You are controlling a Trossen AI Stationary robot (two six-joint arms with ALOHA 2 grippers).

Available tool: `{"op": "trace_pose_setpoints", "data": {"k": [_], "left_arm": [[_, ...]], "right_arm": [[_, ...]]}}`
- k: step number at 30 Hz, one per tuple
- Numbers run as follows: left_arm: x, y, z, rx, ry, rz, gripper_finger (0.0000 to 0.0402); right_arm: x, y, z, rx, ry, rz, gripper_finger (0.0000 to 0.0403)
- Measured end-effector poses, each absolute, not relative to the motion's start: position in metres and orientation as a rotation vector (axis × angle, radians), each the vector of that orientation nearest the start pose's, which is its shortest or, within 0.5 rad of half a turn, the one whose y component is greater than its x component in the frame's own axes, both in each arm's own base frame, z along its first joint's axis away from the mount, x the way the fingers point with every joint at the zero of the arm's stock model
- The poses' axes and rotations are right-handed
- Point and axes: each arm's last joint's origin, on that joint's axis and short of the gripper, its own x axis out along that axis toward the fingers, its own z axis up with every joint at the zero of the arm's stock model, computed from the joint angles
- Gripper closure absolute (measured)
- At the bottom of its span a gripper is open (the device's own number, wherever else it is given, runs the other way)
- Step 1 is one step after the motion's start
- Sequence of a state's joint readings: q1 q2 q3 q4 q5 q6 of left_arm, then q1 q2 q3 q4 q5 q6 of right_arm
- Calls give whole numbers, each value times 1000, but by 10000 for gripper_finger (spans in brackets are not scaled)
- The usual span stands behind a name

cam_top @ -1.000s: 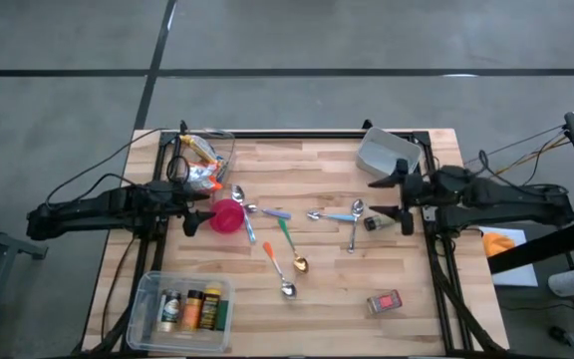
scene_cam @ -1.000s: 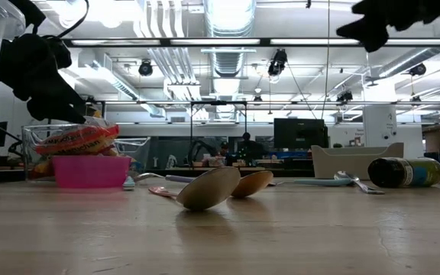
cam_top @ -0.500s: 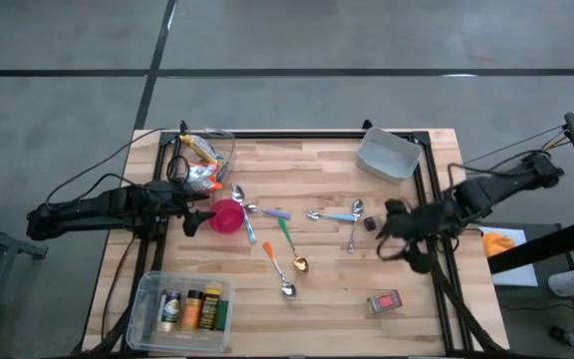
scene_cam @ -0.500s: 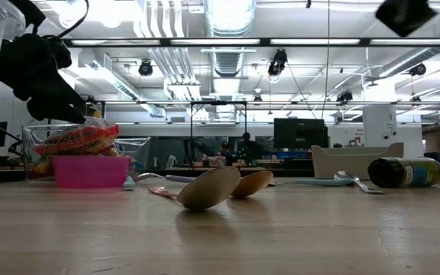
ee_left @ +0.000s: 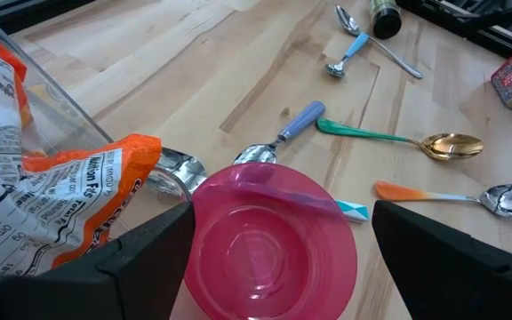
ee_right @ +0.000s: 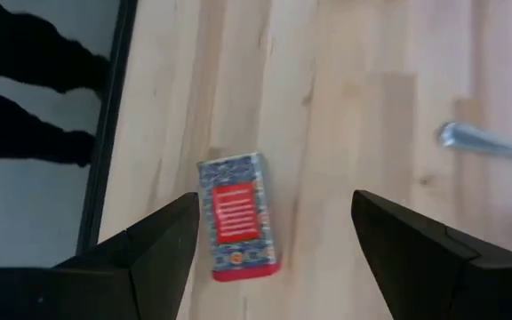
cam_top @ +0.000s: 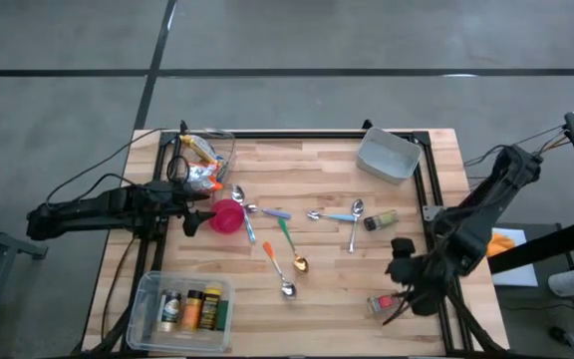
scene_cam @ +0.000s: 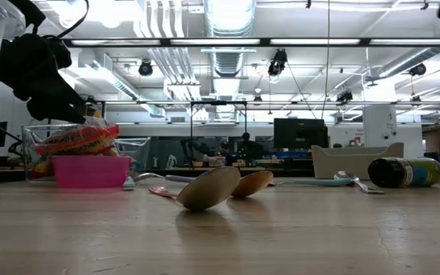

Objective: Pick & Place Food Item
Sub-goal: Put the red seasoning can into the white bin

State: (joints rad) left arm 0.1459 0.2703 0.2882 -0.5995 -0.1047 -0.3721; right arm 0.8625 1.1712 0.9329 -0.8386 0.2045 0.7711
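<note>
Your right gripper (cam_top: 399, 284) has swung from the far right down to the near right, jaws wide above the small red box (cam_top: 384, 301) on the table (cam_top: 327, 170), while your left gripper (cam_top: 195, 207) waits wide-jawed at the pink bowl (cam_top: 228, 215).

Overhead view of whole table (cam_top: 327, 160), level tabletop view, wrist views close, pink bowl (cam_top: 227, 215) shared
</note>
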Motion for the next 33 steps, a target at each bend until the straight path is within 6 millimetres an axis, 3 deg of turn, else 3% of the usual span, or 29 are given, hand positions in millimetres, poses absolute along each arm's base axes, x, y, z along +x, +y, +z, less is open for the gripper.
{"op": "trace_pose_setpoints", "data": {"k": [7, 12, 33], "left_arm": [[89, 16, 185, -371, 531, 349, 55], [89, 16, 185, -371, 532, 349, 55], [89, 16, 185, -371, 534, 350, 55]], "right_arm": [[153, 199, 234, 109, 1143, 194, 113], [159, 214, 218, 87, 1195, 148, 113], [162, 218, 169, -45, 1306, 41, 113]]}}
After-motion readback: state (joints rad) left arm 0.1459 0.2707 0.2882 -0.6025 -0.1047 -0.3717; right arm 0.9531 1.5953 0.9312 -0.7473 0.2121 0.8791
